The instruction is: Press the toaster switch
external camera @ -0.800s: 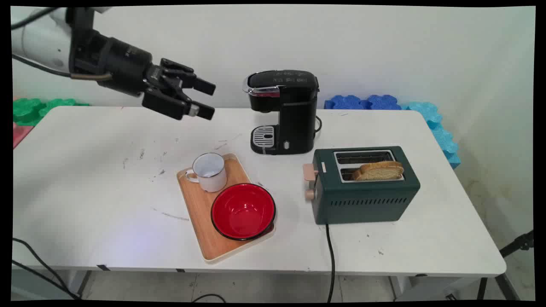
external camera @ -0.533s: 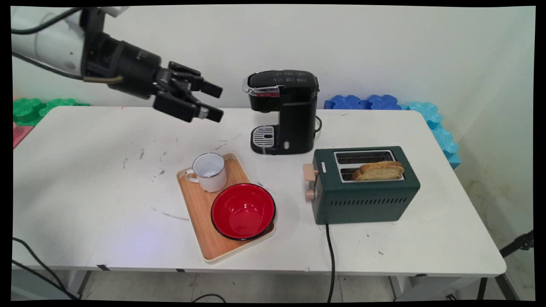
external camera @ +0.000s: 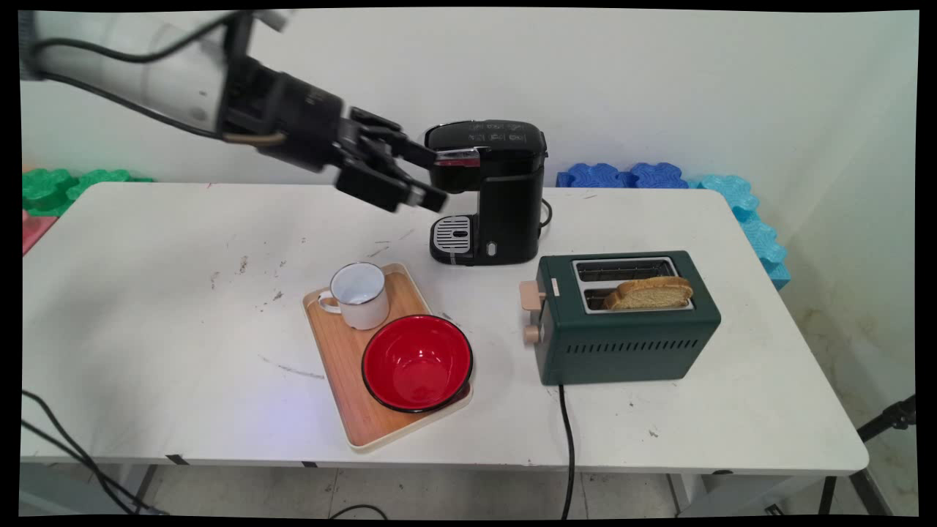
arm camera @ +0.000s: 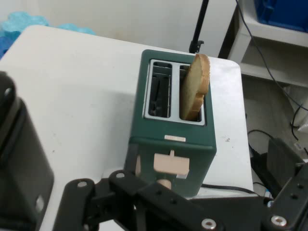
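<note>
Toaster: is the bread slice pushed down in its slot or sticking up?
Sticking up. The bread slice rises well above the green toaster top, in one slot; the other slot is empty.

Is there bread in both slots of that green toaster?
No, one bread slice sits in the near slot of the toaster; the far slot is empty.

Soft, even light is falling from above, casting faint shadows beside the toaster (external camera: 627, 316) and tray (external camera: 344, 366) on the table (external camera: 146, 307). The arm (external camera: 154, 69) is smearing with motion blur near the table's far left corner, while the hand view is staying fairly sharp
</note>
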`<action>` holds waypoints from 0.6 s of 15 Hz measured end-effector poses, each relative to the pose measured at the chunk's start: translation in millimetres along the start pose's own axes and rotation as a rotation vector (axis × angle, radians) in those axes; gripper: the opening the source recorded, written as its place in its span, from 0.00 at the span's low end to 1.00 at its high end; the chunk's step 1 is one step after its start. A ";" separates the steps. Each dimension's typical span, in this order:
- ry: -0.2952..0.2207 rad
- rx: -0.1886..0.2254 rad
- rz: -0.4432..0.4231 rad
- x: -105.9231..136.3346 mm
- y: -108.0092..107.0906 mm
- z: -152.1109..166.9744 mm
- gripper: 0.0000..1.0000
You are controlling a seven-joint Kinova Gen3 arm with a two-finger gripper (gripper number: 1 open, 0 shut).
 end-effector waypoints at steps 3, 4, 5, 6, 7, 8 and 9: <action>-0.011 -0.019 0.021 5.8 -1.2 27.2 1.00; -0.016 -0.027 0.029 7.2 -2.2 38.0 1.00; -0.020 -0.035 0.034 7.9 -3.0 46.6 1.00; -0.027 -0.042 0.043 7.9 -4.0 56.0 1.00; -0.035 -0.047 0.053 7.5 -5.3 65.1 0.00; -0.043 -0.051 0.061 6.8 -6.4 72.2 0.00; -0.047 -0.054 0.065 6.2 -7.0 76.6 0.00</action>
